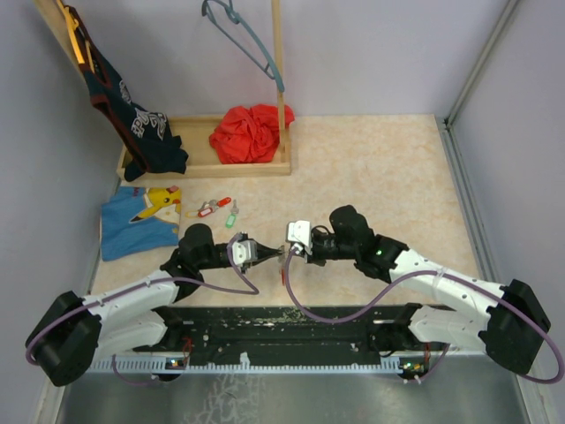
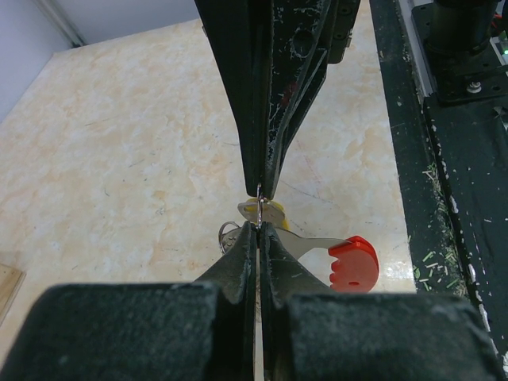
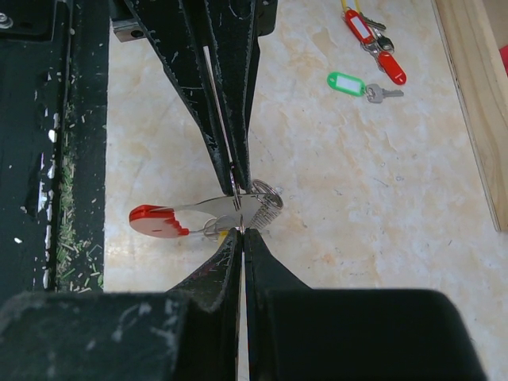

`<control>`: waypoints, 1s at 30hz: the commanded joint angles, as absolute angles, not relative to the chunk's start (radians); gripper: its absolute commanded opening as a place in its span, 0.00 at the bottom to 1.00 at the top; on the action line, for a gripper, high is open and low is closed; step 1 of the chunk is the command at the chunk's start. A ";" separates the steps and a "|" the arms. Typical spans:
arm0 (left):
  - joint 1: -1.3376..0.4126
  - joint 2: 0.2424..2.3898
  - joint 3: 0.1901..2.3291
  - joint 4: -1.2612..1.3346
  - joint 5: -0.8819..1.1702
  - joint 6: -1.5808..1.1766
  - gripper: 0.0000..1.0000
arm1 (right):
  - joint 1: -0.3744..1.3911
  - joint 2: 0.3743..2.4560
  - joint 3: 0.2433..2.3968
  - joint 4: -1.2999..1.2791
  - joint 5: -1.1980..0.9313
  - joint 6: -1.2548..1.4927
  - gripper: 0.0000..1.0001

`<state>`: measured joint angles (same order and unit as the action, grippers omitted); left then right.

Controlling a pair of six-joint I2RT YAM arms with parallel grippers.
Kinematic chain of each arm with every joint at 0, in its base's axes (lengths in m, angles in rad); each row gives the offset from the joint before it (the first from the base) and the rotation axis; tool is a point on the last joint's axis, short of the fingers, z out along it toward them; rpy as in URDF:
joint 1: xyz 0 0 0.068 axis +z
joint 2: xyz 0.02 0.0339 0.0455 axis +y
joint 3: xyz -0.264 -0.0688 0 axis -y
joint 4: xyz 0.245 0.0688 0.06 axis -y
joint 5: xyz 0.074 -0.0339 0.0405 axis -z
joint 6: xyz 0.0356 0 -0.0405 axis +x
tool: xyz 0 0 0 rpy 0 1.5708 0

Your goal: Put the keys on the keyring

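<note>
My left gripper [image 1: 275, 253] and right gripper [image 1: 290, 251] meet tip to tip above the table's near middle. Both are shut on a thin metal ring of the keyring [image 3: 238, 208]. A flat metal piece with a red plastic head [image 3: 155, 221], a small grey coil [image 3: 270, 208] and a yellow bit hang from it. In the left wrist view my left gripper [image 2: 259, 226] pinches the ring, with the red head [image 2: 353, 262] at the right. My right gripper [image 3: 240, 232] pinches it from the other side. Loose keys with red tags [image 3: 361, 25] and a green tag [image 3: 346, 82] lie on the table farther back [image 1: 216, 212].
A wooden rack base [image 1: 203, 168] at the back holds a red cloth [image 1: 252, 132] and a dark garment [image 1: 141, 132]. A blue cloth with a yellow cartoon print [image 1: 141, 221] lies at the left. A black mounting strip [image 1: 291, 322] runs along the near edge.
</note>
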<state>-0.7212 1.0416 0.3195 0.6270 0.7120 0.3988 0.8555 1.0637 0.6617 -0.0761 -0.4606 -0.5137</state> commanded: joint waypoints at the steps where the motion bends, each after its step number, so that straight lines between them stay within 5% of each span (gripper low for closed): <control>1: -0.716 1.046 0.360 0.635 0.739 0.412 0.00 | 0.866 1.052 0.706 -0.045 -0.488 -0.518 0.00; 30: -0.716 1.071 0.373 0.621 0.759 0.407 0.00 | 0.882 1.058 0.723 -0.045 -0.508 -0.518 0.00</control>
